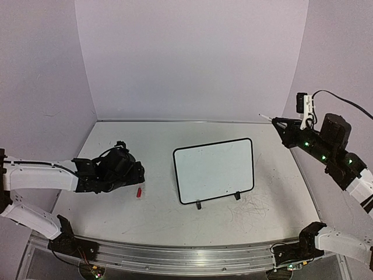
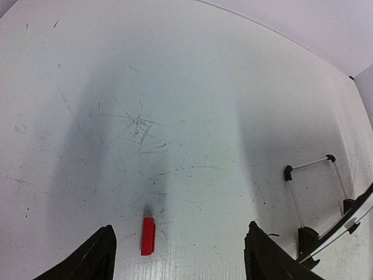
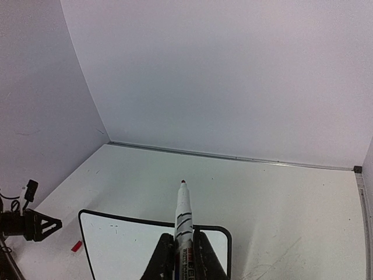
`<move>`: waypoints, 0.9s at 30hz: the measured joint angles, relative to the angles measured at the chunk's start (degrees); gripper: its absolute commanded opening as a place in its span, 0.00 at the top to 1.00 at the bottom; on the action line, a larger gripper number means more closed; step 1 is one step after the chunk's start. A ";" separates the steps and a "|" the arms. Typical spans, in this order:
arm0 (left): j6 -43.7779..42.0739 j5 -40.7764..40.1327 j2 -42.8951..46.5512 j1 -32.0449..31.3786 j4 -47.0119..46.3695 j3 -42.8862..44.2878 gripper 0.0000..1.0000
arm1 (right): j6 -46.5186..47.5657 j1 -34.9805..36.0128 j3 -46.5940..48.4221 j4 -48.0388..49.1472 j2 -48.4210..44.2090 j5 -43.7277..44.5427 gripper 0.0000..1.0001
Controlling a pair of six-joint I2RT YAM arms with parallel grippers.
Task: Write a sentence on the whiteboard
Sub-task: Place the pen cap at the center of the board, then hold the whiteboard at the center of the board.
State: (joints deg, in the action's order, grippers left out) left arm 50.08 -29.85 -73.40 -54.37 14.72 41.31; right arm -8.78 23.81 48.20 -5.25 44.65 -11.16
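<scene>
The whiteboard (image 1: pixel 214 170) lies on the table's middle with its black frame and two clip feet at its near edge. It is blank; no red sentence shows on it. It also shows in the right wrist view (image 3: pixel 125 245). My right gripper (image 1: pixel 278 123) is raised above the table's far right, shut on a white marker (image 3: pixel 184 224) with its uncapped red tip pointing ahead. My left gripper (image 2: pixel 178 256) is open and low over the table at the left. The marker's red cap (image 2: pixel 148 235) lies between its fingers, nearer the left one; it also shows in the top view (image 1: pixel 139 192).
The scuffed white tabletop (image 1: pixel 157 216) has walls at the back and sides. A metal rail (image 1: pixel 175 254) runs along the near edge. The board's corner and clip feet (image 2: pixel 307 236) show at the right of the left wrist view.
</scene>
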 measured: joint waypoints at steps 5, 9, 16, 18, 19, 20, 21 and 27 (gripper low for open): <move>-7.41 4.19 4.43 1.54 -0.45 1.83 0.03 | 0.05 0.00 -0.30 -0.33 1.92 -0.27 1.00; -14.44 13.51 7.75 5.85 -3.59 2.15 0.02 | 0.05 0.00 -1.16 -0.33 1.96 -0.53 1.00; -20.66 32.08 9.44 12.24 -12.00 2.19 0.05 | 0.03 1.02 -2.95 0.19 0.87 -2.38 1.00; -21.76 36.48 8.21 12.67 -13.64 2.93 0.06 | 0.17 2.62 -2.97 0.38 0.96 -2.26 1.00; -22.39 38.29 7.08 12.80 -14.39 3.75 0.07 | 0.34 3.74 -2.97 0.52 1.06 -1.96 1.00; -23.07 39.94 5.69 12.89 -15.05 4.80 0.07 | 0.56 5.08 -2.96 0.68 1.27 -1.56 1.00; -23.72 41.42 4.15 13.00 -15.49 6.04 0.08 | 0.85 6.58 -2.95 0.85 1.69 -1.12 1.00; -27.22 46.61 -3.20 14.43 -18.32 12.27 0.08 | 1.89 15.04 -2.25 1.34 8.05 1.15 1.00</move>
State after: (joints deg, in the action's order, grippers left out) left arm 22.86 16.75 -76.60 -39.95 -3.60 53.58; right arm -6.89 38.85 45.95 -3.91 52.69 -10.01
